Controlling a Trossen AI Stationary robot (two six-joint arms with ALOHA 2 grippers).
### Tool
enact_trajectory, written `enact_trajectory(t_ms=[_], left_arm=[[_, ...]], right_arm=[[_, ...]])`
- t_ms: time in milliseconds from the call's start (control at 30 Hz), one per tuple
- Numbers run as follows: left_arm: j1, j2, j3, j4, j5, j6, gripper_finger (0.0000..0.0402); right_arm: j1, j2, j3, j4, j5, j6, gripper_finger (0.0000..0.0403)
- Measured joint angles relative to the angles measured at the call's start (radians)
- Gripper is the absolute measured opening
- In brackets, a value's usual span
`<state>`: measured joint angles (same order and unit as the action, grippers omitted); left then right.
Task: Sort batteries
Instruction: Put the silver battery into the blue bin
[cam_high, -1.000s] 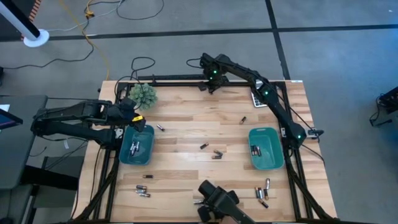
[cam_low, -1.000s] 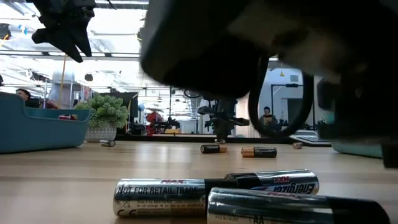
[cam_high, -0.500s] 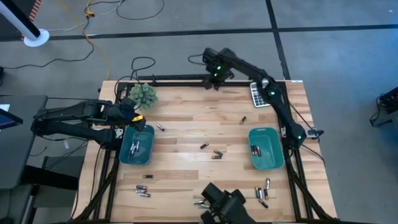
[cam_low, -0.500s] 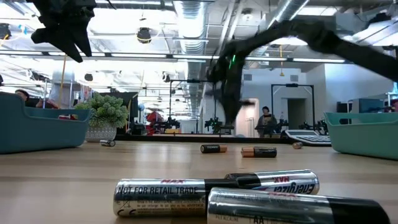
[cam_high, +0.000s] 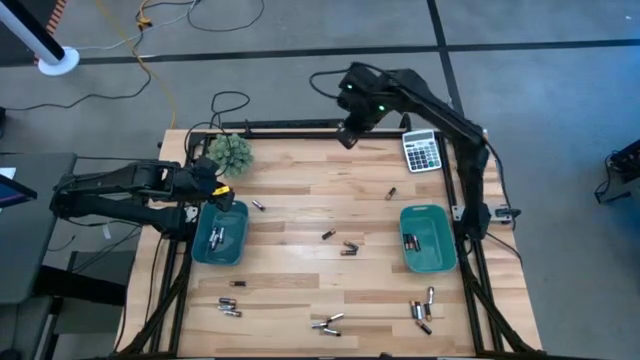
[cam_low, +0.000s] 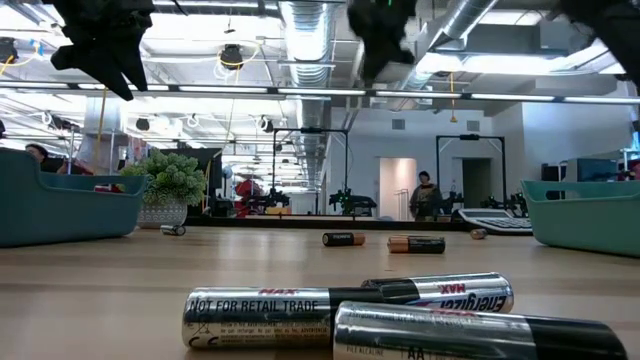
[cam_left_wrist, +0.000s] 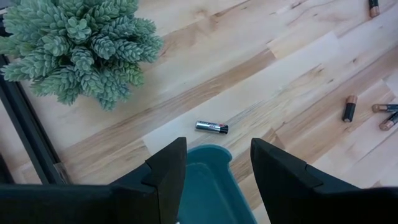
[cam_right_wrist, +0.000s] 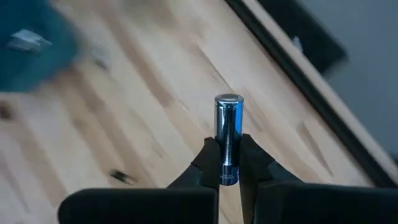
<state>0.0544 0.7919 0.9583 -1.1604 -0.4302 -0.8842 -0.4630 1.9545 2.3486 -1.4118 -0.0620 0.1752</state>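
My right gripper (cam_right_wrist: 228, 163) is shut on a silvery battery (cam_right_wrist: 228, 124) high above the table's far edge (cam_high: 348, 136), and shows at the top of the low view (cam_low: 378, 60). My left gripper (cam_left_wrist: 217, 147) hangs open and holds nothing. It is over the far rim of the left teal bin (cam_high: 197, 240) and also shows in the low view (cam_low: 100, 45). More batteries lie flat on the wood: one just beyond that bin (cam_left_wrist: 211, 127), some mid-table (cam_high: 348, 247), and clusters near the front edge (cam_high: 328, 322), (cam_high: 424, 308), (cam_low: 340, 310). The right teal bin (cam_high: 447, 240) holds a few. My right gripper pinches the battery's near half (cam_right_wrist: 227, 152) between its two fingers. The battery lies along the fingers and its free end (cam_right_wrist: 228, 101) juts out past the fingertips. It is lifted well clear of the table, carried on the gripper's downward slant.
A small green plant (cam_high: 230, 152) stands at the far left, just beyond the left bin. A grey calculator (cam_high: 423, 150) lies at the far right corner. A black frame rail runs along the far edge (cam_high: 290, 125). A few batteries lie between the two bins.
My right gripper, still shut on the battery, has risen from low over the table's far part to high above it, gone toward the far edge, and rolled at the wrist. The near-edge batteries another black arm stood over now show uncovered.
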Motion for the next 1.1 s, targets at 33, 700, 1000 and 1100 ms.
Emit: enact_trajectory(t_ms=[33, 700, 1000, 1100], left_arm=[[0.0, 0.0, 0.0, 0.0, 0.0, 0.005, 0.0174], [0.0, 0.0, 0.0, -0.003, 0.0, 0.076, 0.0174], [0.0, 0.0, 0.0, -0.005, 0.0, 0.051, 0.0174], [0.0, 0.0, 0.0, -0.009, 0.0, 0.029, 0.0174]], right_arm=[[0.021, -0.02, 0.0, 0.041, 0.0, -0.001, 0.0031], [0.368, 0.304, 0.001, 0.552, -0.169, -0.047, 0.0029], [0.438, 0.514, 0.001, 1.064, -0.18, -0.105, 0.0028], [0.454, 0.561, 0.003, 1.146, -0.18, -0.097, 0.0028]])
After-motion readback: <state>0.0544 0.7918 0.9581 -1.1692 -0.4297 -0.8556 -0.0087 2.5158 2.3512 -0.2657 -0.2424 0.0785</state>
